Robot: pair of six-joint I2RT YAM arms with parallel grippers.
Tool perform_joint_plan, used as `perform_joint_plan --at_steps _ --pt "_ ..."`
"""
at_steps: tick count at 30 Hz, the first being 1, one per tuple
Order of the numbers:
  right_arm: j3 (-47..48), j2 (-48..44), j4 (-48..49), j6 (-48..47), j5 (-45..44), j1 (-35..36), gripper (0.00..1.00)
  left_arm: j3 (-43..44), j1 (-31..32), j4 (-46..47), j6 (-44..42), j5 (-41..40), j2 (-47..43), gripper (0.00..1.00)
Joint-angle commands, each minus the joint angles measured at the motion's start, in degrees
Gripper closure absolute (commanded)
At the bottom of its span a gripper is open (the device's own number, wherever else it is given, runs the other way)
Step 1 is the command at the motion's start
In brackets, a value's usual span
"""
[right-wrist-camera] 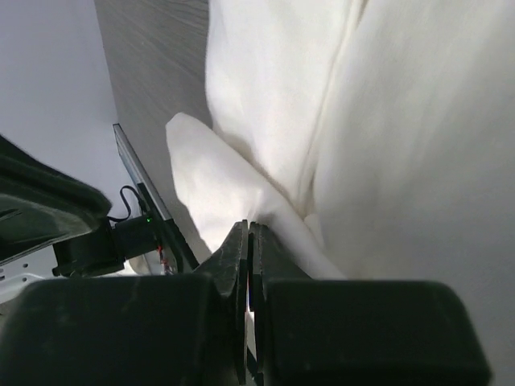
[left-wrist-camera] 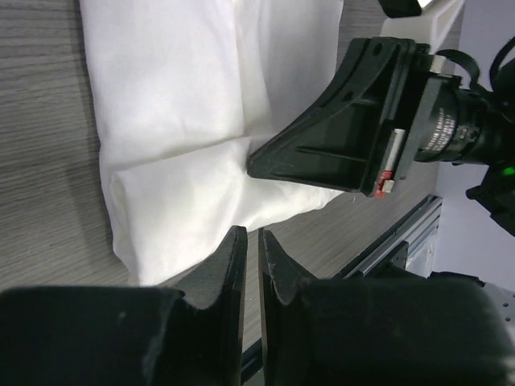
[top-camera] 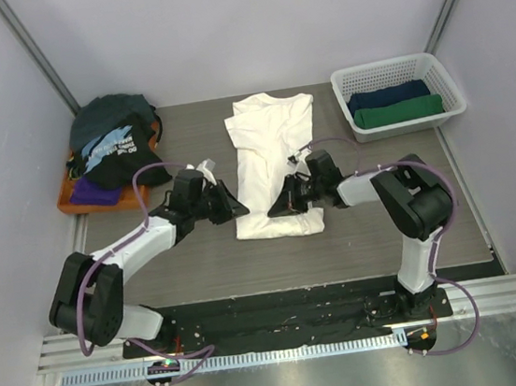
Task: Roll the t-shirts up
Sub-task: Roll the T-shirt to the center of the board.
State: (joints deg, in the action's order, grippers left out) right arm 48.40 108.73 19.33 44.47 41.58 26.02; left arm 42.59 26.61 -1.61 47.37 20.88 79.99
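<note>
I report the white t-shirt (top-camera: 271,144) flat at mid-table, the right claw (right-wrist-camera: 248,232) shut and empty, pressing on its folded near end and the left claw (left-wrist-camera: 246,236) nearly closed with its hold unverifiable, so a one-sided grip risks a skewed roll.

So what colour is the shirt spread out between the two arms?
The t-shirt is cream-white, no print showing; clearest in the top view.

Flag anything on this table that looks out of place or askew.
The dark t-shirts at far left are a loose heap spilling over the orange tray. The white t-shirt lies neatly folded; nothing else stands out.
</note>
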Motion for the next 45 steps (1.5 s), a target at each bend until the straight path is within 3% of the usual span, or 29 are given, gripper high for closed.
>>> perform_joint_plan --at_steps 1,7,11,15,19,24,29,33,37,39,45 --pt "1.1 -10.6 -5.4 -3.9 -1.6 -0.1 0.98 1.1 0.8 5.3 0.4 2.8 1.1 0.86" --pt "-5.3 -18.2 -6.5 -4.0 -1.2 -1.1 0.98 0.4 2.7 7.7 1.0 3.7 3.2 0.86" --pt "-10.4 -19.0 -1.8 -2.5 0.6 -1.5 0.98 -0.3 2.8 10.0 1.4 4.2 5.4 0.86" --pt "-13.5 -10.5 10.4 1.9 4.8 -3.8 0.98 -0.1 2.8 12.2 1.4 3.7 9.9 0.88" --pt "-13.6 -2.7 14.9 3.7 5.9 -6.9 0.99 -0.2 2.8 12.0 0.6 0.4 13.0 0.90" --pt "-13.0 -1.4 8.9 -0.2 5.0 -8.5 0.99 0.1 2.7 7.7 -1.3 -5.6 14.9 0.91" --pt "-12.4 -9.5 1.6 -3.9 3.9 -9.7 0.99 -0.8 2.7 5.2 -2.2 -7.9 11.7 0.91" --pt "-9.7 -17.0 -14.7 -10.2 -2.0 -10.9 0.98 -0.6 2.7 0.2 -4.7 -11.6 6.2 0.90" --pt "-9.9 -25.4 -23.7 -13.6 -7.6 -11.8 0.93 -0.8 2.8 -2.6 -6.2 -12.9 1.1 0.89" --pt "-9.8 -29.2 -28.7 -14.7 -11.6 -11.9 0.90 -1.3 2.9 -3.5 -6.6 -13.1 -1.7 0.85" --pt "-12.4 -32.4 -30.3 -14.8 -10.5 -11.9 0.85 -3.6 4.1 -3.6 -6.6 -9.9 -3.3 0.69"
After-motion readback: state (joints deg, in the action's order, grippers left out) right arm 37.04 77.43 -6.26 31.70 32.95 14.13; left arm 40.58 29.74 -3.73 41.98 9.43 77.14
